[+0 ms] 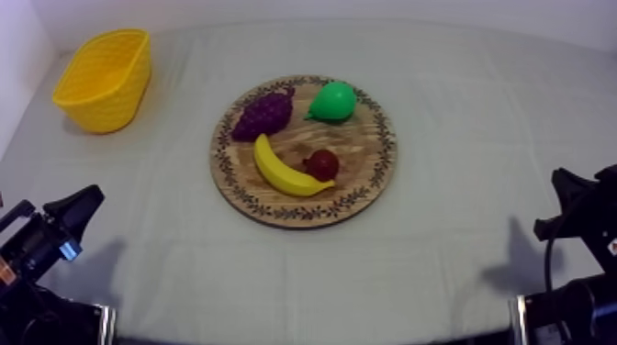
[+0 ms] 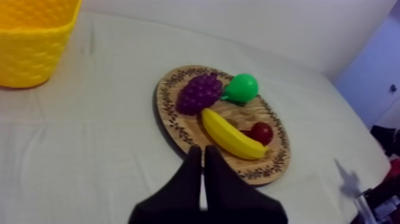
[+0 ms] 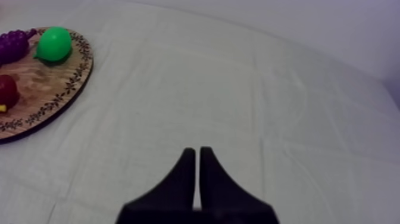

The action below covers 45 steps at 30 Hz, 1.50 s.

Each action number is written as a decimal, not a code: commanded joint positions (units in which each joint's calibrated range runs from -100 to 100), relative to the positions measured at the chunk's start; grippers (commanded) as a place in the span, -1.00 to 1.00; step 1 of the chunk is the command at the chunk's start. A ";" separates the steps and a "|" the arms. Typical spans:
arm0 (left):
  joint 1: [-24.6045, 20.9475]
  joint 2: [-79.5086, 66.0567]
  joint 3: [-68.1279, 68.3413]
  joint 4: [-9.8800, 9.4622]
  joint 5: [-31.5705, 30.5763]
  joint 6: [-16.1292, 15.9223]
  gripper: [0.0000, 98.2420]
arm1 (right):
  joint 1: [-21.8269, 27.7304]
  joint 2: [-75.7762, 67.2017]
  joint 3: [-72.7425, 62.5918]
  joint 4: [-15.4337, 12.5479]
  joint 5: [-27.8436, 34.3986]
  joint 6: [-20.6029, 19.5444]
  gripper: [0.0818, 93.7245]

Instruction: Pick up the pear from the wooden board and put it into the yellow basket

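A grey-white cloth (image 1: pixel 459 110) covers the table, with a pale wall behind it. At the middle lies the round wooden board with a patterned rim (image 1: pixel 303 213), and we place everything else from it. The smooth green toy pear (image 1: pixel 332 101) rests on the board's far part, just right of the centre line. The bunch of purple grapes (image 1: pixel 263 114) is just beside it on the far left. The curved yellow banana (image 1: pixel 285 170) lies across the near part with the small red fruit (image 1: pixel 321 164) touching it. The yellow woven plastic basket (image 1: pixel 103 81) stands off the board to its far left, well apart from it.

Our left gripper (image 2: pixel 202 150) is moving, off the board's near left, and our right gripper (image 3: pixel 197 152) waits off its near right. Each is clenched on nothing, its fingers lying together as a narrow wedge.

The pear's long axis seems to run along the far rim, narrow end towards the grapes, though that end is hard to make out. Both arms look about equally far from the pear. From the left gripper it lies beyond the banana. From the right gripper the way over the bare rim is free. The left arm is on the basket's side, so we judge it the better suited. It would have to open and cross over the banana.
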<state>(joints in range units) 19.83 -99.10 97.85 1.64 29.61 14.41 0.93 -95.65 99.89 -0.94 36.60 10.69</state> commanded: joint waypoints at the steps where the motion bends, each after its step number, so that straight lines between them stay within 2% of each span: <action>1: 0.00 2.09 -2.51 2.99 -0.02 -2.77 -1.00 | -0.01 -0.02 0.00 -0.01 0.01 -0.02 -0.99; 3: -0.22 6.18 -6.05 4.37 0.01 -2.47 -1.00 | -0.01 -0.02 0.00 -0.01 0.01 -0.02 -0.99; 5: -0.27 11.54 -10.84 4.90 0.72 -1.68 -1.00 | -0.01 -0.02 0.00 -0.01 0.01 -0.02 -0.99; 9: -0.86 24.62 -23.83 5.14 5.35 -0.60 -1.00 | -0.01 -0.02 0.00 -0.01 0.01 0.01 -0.99; 16: -1.00 45.41 -47.94 5.90 15.21 -1.00 -1.00 | -0.01 -0.02 0.00 -0.01 0.01 0.00 -0.99; 25: -1.64 68.87 -76.63 4.18 29.73 2.27 -1.00 | -0.01 -0.02 0.00 -0.01 0.01 -0.02 -0.99; 34: -2.16 88.91 -97.95 3.66 43.00 3.99 -1.00 | -0.01 -0.02 0.00 -0.01 0.01 -0.02 -0.99; 39: -1.16 98.80 -106.23 3.42 49.62 4.03 -1.00 | -0.01 -0.02 0.00 -0.01 0.01 -0.01 -0.99; 45: 1.30 110.15 -114.77 3.40 52.60 2.60 -1.00 | -0.01 -0.02 0.00 -0.01 0.01 -0.02 -0.99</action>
<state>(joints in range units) 20.61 5.65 -13.14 5.05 81.73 17.18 0.93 -95.65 99.89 -0.94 36.60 10.65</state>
